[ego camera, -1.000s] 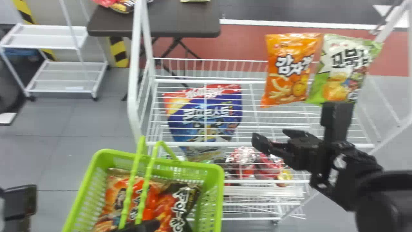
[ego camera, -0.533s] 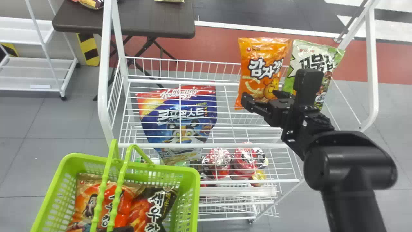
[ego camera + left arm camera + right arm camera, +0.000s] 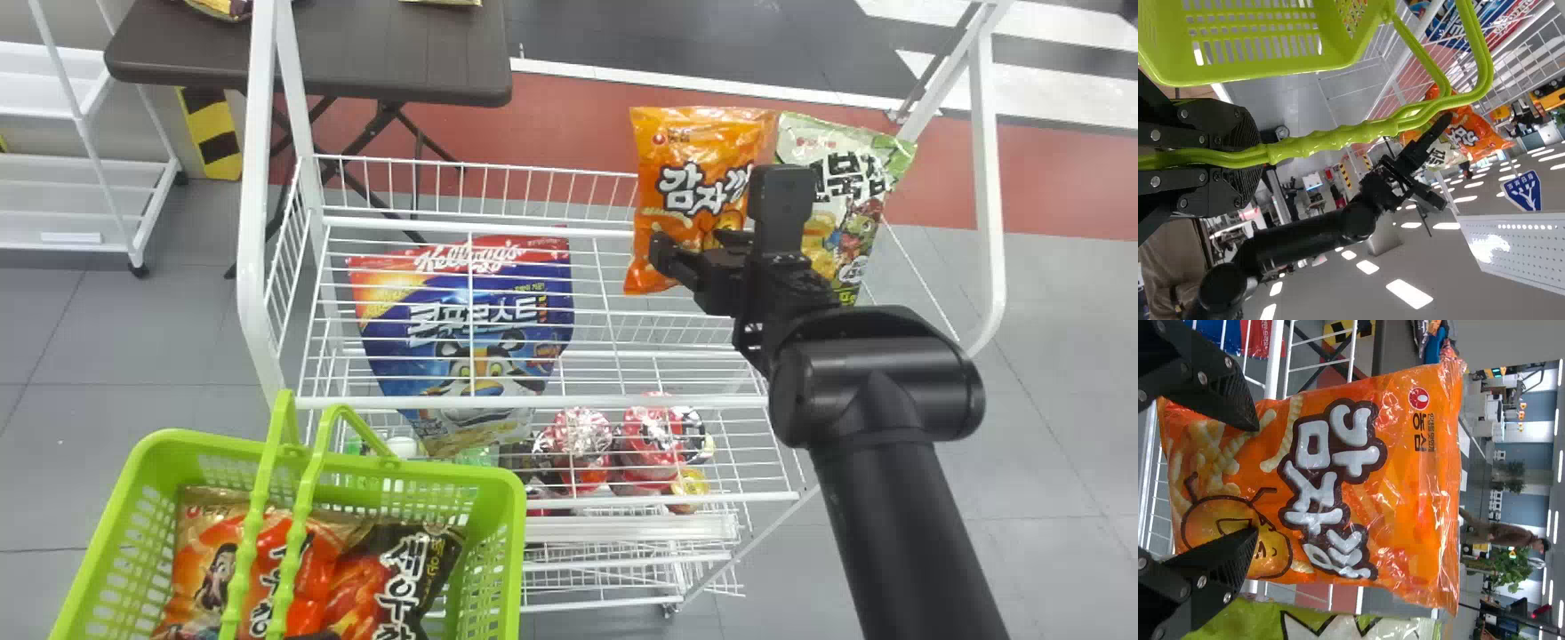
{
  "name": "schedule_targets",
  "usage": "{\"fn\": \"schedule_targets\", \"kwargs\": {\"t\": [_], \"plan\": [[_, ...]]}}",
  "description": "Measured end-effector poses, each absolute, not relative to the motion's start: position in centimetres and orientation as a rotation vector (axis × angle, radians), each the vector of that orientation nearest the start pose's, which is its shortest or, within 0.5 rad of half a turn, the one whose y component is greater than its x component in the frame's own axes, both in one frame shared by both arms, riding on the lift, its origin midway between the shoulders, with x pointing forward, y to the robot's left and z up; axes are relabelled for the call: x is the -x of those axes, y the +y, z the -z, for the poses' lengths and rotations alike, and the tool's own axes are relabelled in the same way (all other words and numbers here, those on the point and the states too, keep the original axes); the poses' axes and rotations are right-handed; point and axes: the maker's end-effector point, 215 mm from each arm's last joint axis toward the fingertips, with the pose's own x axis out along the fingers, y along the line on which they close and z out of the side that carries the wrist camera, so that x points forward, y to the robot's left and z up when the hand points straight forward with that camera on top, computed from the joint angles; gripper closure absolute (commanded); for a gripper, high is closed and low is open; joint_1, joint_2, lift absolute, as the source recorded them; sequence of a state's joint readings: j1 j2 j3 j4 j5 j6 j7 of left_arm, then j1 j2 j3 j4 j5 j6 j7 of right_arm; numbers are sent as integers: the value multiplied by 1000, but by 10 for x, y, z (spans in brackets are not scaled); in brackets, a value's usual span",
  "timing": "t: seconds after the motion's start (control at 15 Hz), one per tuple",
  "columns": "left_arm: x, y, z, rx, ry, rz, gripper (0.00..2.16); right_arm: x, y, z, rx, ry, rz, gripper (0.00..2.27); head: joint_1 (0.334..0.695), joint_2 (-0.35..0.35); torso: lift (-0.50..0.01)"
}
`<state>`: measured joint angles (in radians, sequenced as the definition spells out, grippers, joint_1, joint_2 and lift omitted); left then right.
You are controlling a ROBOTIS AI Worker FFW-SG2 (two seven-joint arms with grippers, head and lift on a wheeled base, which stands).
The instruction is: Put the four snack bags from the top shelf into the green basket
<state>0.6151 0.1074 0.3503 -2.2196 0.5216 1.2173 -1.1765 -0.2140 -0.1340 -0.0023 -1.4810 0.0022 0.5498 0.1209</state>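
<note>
Orange snack bag (image 3: 680, 187): standing high in the frame, right of centre, beside the green-and-white bag (image 3: 849, 213).
Right gripper (image 3: 1258, 479): holding its fingers spread at that orange front.
Green basket (image 3: 427, 468): waiting lower left, two bags (image 3: 404, 569) inside, left gripper (image 3: 1258, 157) clamping its handles (image 3: 1325, 140).
Top shelf (image 3: 658, 402): you're probably lining up pick three; you're needing a straddle, then a gentle squeeze.
</note>
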Motion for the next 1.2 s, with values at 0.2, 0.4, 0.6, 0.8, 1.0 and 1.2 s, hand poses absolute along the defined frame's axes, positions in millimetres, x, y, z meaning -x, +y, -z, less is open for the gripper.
{"fn": "schedule_targets", "kwargs": {"t": [0.2, 0.4, 0.6, 0.8, 1.0, 1.2], "plan": [[-222, 129, 389, 921, 782, 999, 2138, -637, -268, 421, 99, 436, -56, 2253, 695, -183, -1], [-221, 131, 392, 929, 785, 994, 2138, -632, -265, 414, 100, 393, -58, 2253, 695, -175, -1], [-221, 133, 394, 938, 787, 991, 2138, -620, -263, 405, 94, 354, -62, 2253, 695, -173, -1], [-221, 134, 394, 939, 787, 992, 2138, -598, -258, 394, 68, 321, -78, 2253, 695, -174, -1], [-222, 134, 394, 939, 786, 992, 2138, -561, -238, 368, 20, 279, -126, 2253, 695, -155, -1], [-223, 134, 393, 939, 785, 993, 2138, -510, -206, 331, -35, 256, -198, 2253, 695, -126, -1]]}}
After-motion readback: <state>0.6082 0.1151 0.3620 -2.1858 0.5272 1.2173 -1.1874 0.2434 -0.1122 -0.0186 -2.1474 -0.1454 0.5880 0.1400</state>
